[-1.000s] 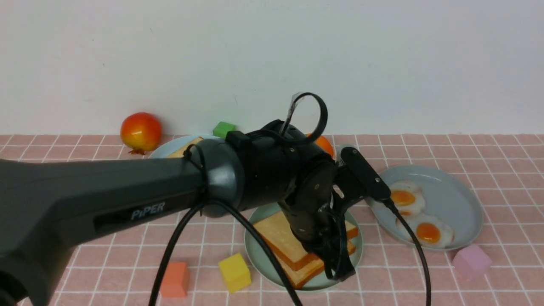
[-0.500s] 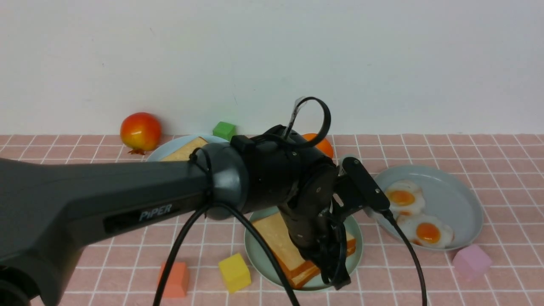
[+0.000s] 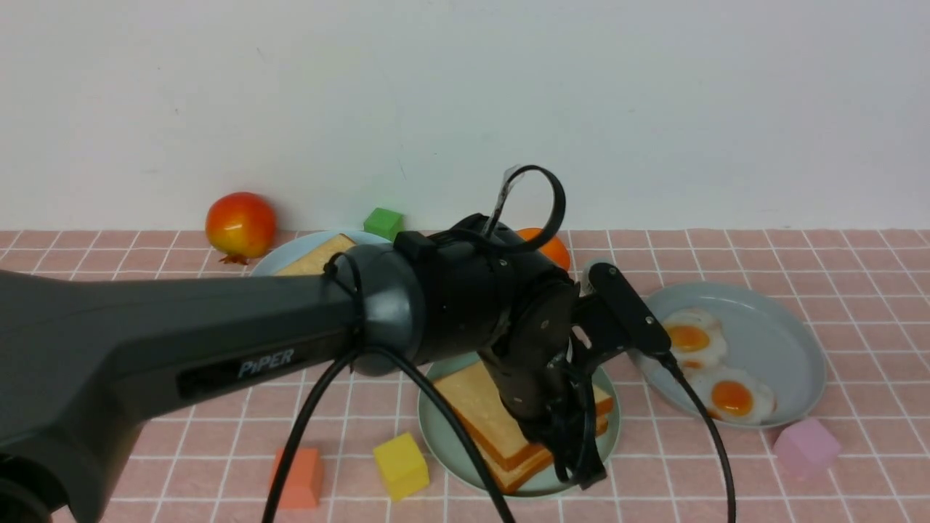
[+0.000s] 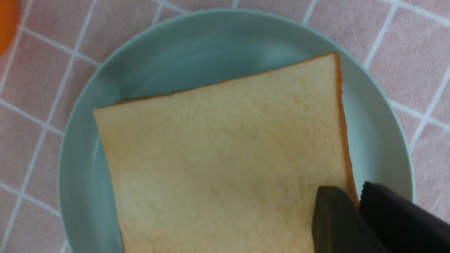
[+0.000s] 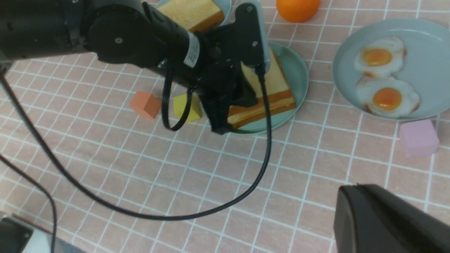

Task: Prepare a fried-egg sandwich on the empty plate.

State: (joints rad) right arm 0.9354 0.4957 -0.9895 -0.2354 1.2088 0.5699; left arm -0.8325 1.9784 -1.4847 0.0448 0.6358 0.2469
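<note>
Sandwich (image 3: 476, 407) lies stacked on the mint plate (image 3: 434, 428), mid-worktop (image 3: 872, 501). Left gripper (image 4: 351, 192) sits at the top slice's corner, jaws flanking the crust edge; gripping or released, cannot tell. Right gripper (image 5: 390, 218) hangs well apart from the plate; its jaws are shut. Egg plate (image 3: 785, 319) at 2 o'clock of the mint plate, yellow cube (image 3: 401, 465) at 8 o'clock.

I see the sandwich (image 4: 225, 147), two golden toast slices stacked flat, slightly skewed, on the mint-green plate (image 4: 168, 45); no egg visible between.
</note>
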